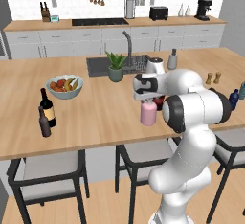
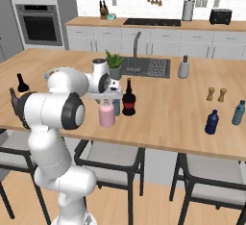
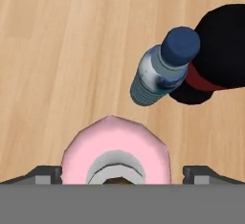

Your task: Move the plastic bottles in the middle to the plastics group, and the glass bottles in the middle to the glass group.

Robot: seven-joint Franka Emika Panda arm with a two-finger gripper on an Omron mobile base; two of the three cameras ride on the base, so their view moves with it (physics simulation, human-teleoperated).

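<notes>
1. The white arm's two-finger gripper hangs directly over the pink, round-shouldered plastic bottle with a pale cap. Its dark fingertips stand spread wide at 9 and 3 o'clock of the bottle's shoulder in the hand view, clear of it on both sides and pinching nothing.

2. Nothing in the middle looks sorted yet. In the hand view a small clear plastic bottle with a dark blue cap stands at 1 o'clock of the pink one, and the tall, long-necked near-black glass bottle with a red label is just behind it, close enough that I cannot tell whether they touch.

3. The plastics group, a dark blue bottle and a lighter teal-blue bottle, waits well apart at 3 o'clock of the middle cluster in the right base view. The glass group, a tall dark wine bottle with a red-and-cream label and a shorter slim brown bottle, stands at 9 o'clock in the left base view.

4. My judgement: all three middle bottles remain to be moved, the pink one first.

5. The pink bottle sits near the wooden island counter's front edge, so descent should stay vertical.

6. Bare wood lies open toward both groups. Two small brown shakers stand just behind the blue bottles.
</notes>
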